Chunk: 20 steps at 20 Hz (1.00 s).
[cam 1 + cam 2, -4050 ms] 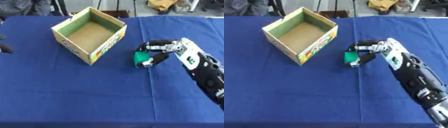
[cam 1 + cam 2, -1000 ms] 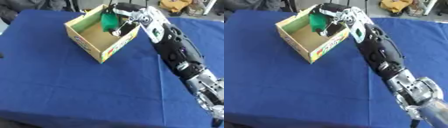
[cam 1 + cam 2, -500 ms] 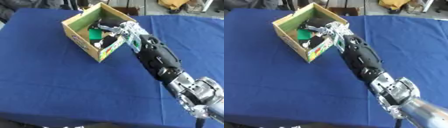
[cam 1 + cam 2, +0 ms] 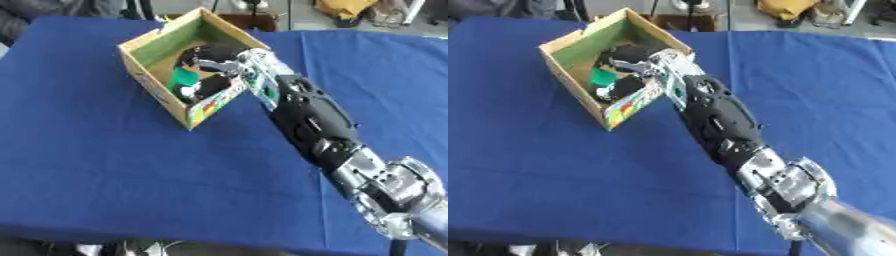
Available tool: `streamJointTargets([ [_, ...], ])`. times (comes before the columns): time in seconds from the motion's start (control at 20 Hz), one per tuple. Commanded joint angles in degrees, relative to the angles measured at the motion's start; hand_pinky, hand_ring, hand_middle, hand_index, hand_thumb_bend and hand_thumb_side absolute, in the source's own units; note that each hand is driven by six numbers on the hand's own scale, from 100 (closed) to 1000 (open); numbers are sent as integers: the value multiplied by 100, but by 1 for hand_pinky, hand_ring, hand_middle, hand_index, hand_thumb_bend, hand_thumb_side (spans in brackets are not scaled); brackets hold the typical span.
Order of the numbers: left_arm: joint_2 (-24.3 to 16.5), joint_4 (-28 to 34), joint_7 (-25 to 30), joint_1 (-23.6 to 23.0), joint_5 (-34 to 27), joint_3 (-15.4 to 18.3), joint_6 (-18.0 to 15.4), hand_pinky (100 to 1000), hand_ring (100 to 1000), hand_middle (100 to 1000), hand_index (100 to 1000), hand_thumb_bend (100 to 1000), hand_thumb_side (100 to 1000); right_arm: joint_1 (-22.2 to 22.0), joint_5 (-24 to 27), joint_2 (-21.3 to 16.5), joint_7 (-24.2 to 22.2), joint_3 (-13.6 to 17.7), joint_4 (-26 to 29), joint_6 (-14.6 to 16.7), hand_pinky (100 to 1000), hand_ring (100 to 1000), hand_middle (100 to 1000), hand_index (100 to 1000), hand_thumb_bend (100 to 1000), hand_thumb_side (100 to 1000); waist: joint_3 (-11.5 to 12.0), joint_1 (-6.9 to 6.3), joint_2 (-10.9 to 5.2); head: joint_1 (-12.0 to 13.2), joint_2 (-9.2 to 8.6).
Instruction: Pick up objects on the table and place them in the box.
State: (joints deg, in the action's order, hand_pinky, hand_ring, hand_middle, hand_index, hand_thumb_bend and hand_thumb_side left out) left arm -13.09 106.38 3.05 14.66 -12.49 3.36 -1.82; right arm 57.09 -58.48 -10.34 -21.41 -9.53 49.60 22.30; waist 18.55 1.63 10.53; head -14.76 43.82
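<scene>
Robot's right hand point(image 4: 214, 67) reaches inside cardboard box point(image 4: 144, 75) near tabletop's far-left corner — fingers curled round green object point(image 4: 184, 77) — prob. lowering it for release.

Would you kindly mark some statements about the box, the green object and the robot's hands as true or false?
1. The right hand reaches down inside the cardboard box. True.
2. The green object lies on the blue tablecloth outside the box. False: it is inside the box, by the hand.
3. The box lies tipped on its side. False: it stands upright, open at the top.
4. The left hand shows in neither view. True.
5. The box stands on the tablecloth. True.
</scene>
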Motion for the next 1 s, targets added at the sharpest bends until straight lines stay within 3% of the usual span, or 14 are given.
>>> streamJointTargets([
  [0.05,-71,120,-9,77,3,34,0,527,492,578,630,286,1000,138,172,-126,255,201,450,-118,806,846,913,956,100,1000,-44,-20,-100,39,30],
  [0.2,-94,98,-31,74,35,58,8,526,491,577,629,289,1000,108,431,-209,522,242,879,-120,790,817,898,951,100,1000,-198,1,-114,127,30],
  [0.55,-274,-51,-54,66,310,66,19,517,485,569,630,314,998,-215,1044,-660,1137,-513,1878,438,740,787,834,899,100,1000,-798,68,-234,400,30],
  [0.65,-381,-103,-23,103,451,27,9,511,478,561,624,328,955,-373,1196,-768,1288,-668,2124,587,731,782,828,892,100,1000,-994,83,-274,477,30],
  [0.75,-481,-171,21,171,615,-28,5,496,469,553,618,379,882,-546,1363,-875,1455,-821,2395,676,722,779,824,889,100,1000,-1169,99,-307,546,30],
  [0.85,-563,-245,79,259,787,-94,8,480,460,548,619,498,783,-687,1535,-975,1627,-1010,2661,654,720,778,824,890,100,1000,-1314,116,-331,591,30],
  [0.9,-593,-277,118,303,871,-131,4,446,435,529,610,621,691,-738,1619,-1015,1692,-1103,2768,626,720,780,826,891,100,1000,-1372,122,-341,608,30],
  [1.0,-635,-340,189,384,1051,-209,-27,389,377,467,553,716,615,-808,1799,-1073,1711,-1249,2954,542,724,782,825,892,100,1000,-1463,128,-356,633,30],
])
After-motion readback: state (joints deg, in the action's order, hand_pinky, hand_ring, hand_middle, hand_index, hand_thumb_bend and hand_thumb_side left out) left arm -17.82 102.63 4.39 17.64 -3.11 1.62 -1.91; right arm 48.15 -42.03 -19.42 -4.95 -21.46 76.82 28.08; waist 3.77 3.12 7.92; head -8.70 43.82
